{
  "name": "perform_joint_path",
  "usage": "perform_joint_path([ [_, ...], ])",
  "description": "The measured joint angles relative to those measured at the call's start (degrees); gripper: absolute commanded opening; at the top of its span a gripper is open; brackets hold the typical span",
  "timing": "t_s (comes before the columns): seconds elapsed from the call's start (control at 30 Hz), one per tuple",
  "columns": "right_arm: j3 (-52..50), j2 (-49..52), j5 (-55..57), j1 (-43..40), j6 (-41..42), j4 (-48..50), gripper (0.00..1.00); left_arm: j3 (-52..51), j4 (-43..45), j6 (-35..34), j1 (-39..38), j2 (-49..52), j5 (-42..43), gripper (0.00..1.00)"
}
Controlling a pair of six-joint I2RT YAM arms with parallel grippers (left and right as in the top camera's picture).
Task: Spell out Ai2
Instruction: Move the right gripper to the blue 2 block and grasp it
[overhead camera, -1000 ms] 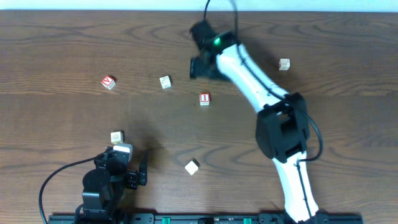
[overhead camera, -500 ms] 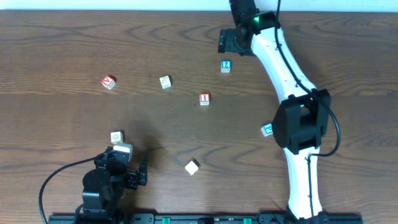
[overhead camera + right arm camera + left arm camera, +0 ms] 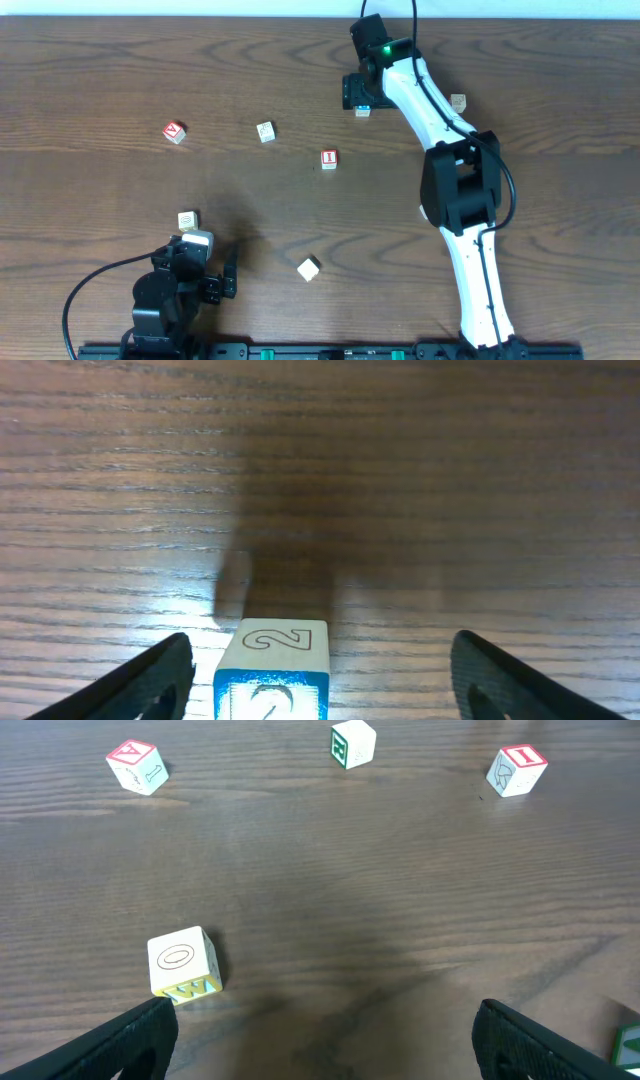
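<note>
at the far side of the tabletop (image 3: pixel 560 60), right end effector (image 3: pixel 322 650): fingers spread wide apart, gripping nothing, set low over the wood. blue "2" block (image 3: pixel 272 660): resting between those fingers, upright, with a gap showing on either side in the wrist view. right arm (image 3: pixel 420 100): stretched out from the near edge to the far side. pale block (image 3: pixel 457 102): just beside that arm, on its outer side. red "i" block (image 3: pixel 329 159): nearer the middle, apart from the "2" block. green-lettered block (image 3: pixel 265 131): further left, between the "i" block and the red "a" block (image 3: pixel 174 132). plain block (image 3: pixel 309 267): toward the near edge, alone. left end effector (image 3: pixel 322 1020): at the near left corner, fingers wide apart and empty. "o" block (image 3: pixel 184 961): just ahead of one of its fingers, not touching it.
</note>
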Motion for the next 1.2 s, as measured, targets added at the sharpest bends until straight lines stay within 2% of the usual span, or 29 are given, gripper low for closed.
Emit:
perform_joint_path([
  [0.2,0.0,0.11,-1.6,0.0,-0.22,0.37,0.66,0.0,0.0,0.0,0.0,0.0,0.0,0.95],
  [0.3,0.0,0.11,-2.01,0.0,-0.26,0.31,0.57,0.0,0.0,0.0,0.0,0.0,0.0,0.95],
  [0.47,0.0,0.24,-2.67,0.02,-0.24,0.11,0.55,0.0,0.0,0.0,0.0,0.0,0.0,0.95],
  [0.97,0.0,0.76,-3.5,0.37,0.15,-0.46,0.35,0.0,0.0,0.0,0.0,0.0,0.02,0.95],
  [1.2,0.0,0.76,-3.52,0.37,0.48,-0.66,0.29,0.0,0.0,0.0,0.0,0.0,0.0,0.95],
])
